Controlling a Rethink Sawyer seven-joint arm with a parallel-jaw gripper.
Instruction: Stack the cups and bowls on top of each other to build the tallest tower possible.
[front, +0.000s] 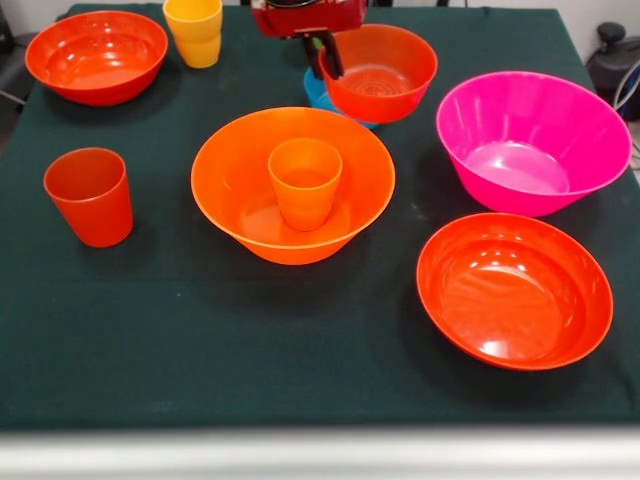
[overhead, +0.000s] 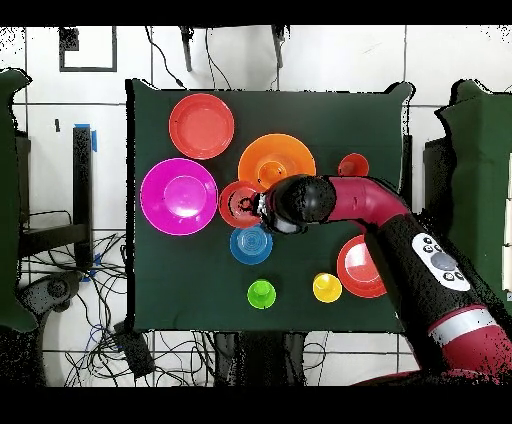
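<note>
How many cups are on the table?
4: a red-orange cup standing alone, an orange cup inside the large orange bowl, a yellow cup and a green cup near the robot's edge. The arm may hide others.

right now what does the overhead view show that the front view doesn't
Only the overhead view shows the green cup standing alone on the cloth, the whole small blue bowl, and the arm's full reach across the table.

Only the front view shows the gripper pinching the rim of the small red-orange bowl, held tilted above the blue bowl.

Both show the magenta bowl, the two wide red-orange bowls, the yellow cup and the red-orange cup.
</note>
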